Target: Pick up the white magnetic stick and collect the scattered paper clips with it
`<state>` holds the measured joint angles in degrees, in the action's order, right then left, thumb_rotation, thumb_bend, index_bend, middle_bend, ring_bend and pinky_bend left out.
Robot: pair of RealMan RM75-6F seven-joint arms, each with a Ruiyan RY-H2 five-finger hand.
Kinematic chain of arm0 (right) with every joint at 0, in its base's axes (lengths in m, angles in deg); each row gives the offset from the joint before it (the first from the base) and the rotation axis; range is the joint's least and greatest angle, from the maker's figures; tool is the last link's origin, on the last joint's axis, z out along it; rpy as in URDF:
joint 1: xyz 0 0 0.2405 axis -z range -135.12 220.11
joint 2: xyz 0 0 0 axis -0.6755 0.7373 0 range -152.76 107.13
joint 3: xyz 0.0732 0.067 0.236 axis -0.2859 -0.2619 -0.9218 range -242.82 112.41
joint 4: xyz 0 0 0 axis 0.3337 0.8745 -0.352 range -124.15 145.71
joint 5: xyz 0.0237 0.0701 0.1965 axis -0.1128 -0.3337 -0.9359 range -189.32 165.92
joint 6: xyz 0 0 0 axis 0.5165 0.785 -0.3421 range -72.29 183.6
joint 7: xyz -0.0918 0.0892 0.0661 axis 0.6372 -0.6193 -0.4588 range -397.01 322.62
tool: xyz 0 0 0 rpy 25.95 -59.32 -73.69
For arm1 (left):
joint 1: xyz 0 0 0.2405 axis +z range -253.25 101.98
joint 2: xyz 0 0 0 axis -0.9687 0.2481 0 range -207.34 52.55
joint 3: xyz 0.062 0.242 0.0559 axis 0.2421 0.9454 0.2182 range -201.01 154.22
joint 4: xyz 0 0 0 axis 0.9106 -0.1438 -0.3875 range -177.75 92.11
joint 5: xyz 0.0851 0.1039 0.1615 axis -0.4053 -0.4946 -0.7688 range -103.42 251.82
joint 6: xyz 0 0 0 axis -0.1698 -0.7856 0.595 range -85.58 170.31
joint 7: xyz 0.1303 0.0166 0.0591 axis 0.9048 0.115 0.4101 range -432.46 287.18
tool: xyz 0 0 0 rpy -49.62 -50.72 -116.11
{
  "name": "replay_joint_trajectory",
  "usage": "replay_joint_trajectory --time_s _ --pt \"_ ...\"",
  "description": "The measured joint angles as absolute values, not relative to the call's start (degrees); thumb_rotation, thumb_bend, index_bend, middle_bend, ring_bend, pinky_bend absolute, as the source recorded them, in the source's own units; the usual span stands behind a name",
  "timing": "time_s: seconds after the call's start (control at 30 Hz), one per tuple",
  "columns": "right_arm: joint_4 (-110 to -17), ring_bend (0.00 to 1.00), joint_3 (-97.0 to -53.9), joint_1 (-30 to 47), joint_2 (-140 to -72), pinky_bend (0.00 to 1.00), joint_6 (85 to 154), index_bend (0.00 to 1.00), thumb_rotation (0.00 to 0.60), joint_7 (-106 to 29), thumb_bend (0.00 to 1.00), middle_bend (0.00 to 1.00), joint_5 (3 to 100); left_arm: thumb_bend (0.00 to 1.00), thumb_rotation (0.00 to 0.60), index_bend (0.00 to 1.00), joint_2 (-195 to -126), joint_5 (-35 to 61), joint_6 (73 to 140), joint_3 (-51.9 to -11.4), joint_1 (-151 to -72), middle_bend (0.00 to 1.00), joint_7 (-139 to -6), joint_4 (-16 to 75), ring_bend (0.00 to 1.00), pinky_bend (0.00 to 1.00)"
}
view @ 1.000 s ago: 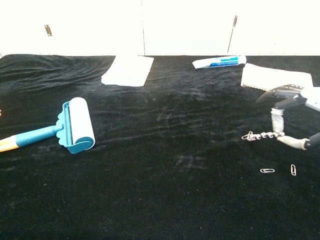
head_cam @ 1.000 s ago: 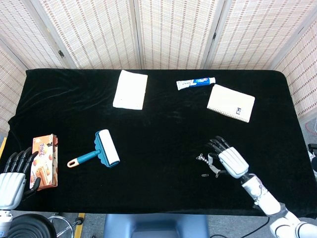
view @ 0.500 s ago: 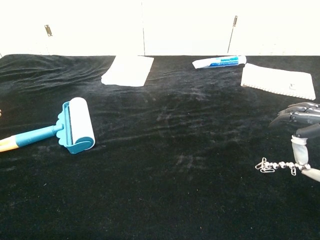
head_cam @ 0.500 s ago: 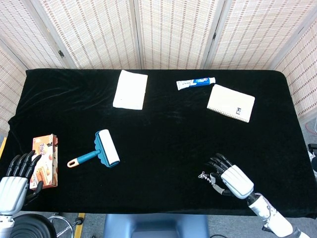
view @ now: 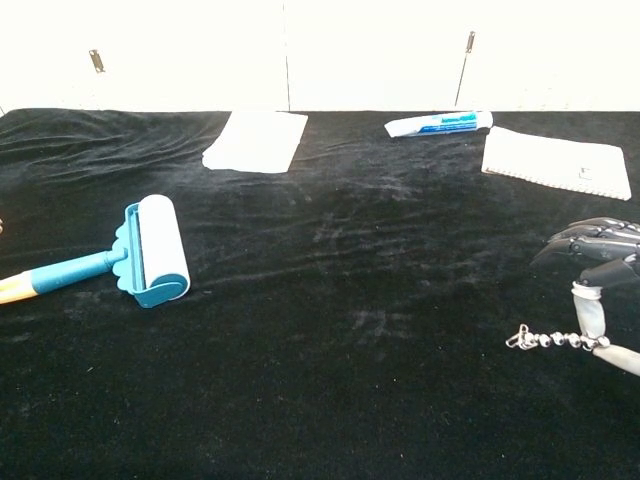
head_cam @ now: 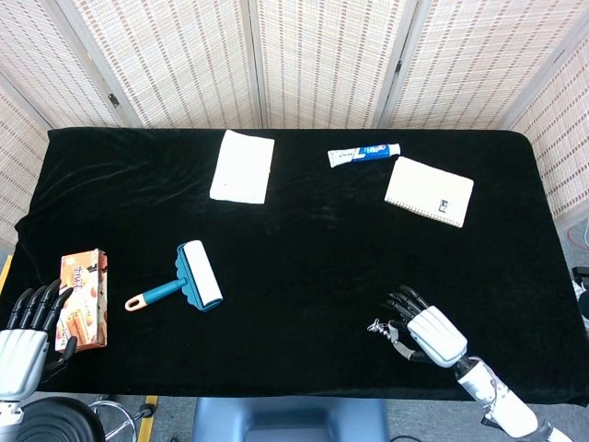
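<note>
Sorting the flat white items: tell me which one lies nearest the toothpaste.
The notebook, right of the toothpaste; it has a small dark mark. The plain white cloth lies further left.

Right hand (head_cam: 430, 333) sat near the table's front right edge, holding the white magnetic stick (head_cam: 398, 330) with paper clips (head_cam: 376, 325) clumped at its tip. Left hand (head_cam: 25, 331) hung off the front left corner, fingers spread, beside a snack box (head_cam: 82, 297). Lint roller (head_cam: 189, 279), white cloth (head_cam: 243, 166), toothpaste tube (head_cam: 363, 153) and notebook (head_cam: 429, 191) lay on the black table (head_cam: 304, 249).
</note>
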<state>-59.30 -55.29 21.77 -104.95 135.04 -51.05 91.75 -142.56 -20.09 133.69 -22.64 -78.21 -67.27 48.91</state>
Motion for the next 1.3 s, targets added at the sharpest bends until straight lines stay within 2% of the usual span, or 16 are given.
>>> replay_joint_trajectory --time_s 0.67,1.0,1.3 --pt "-58.5 0.09 -56.4 21.6 -105.4 0.0 135.3 0.81 0.6 -52.2 0.45 0.21 91.8 0.49 0.6 0.0 -142.2 -19.8 133.7 -22.9 -78.1 0.0 -68.1 48.8 0.02 0.0" --pt "-59.4 0.09 -58.5 22.3 -103.3 0.0 139.2 0.81 0.6 -53.3 0.45 0.21 90.9 0.49 0.6 0.0 -142.4 -19.7 133.4 -23.0 -78.2 0.0 -67.5 48.8 0.02 0.0" --pt "-55.3 0.09 -59.6 26.1 -101.6 0.0 143.6 0.81 0.6 -52.7 0.45 0.21 88.4 0.49 0.6 0.0 -143.1 -19.8 132.9 -23.0 -78.4 0.0 -65.7 48.9 0.02 0.0"
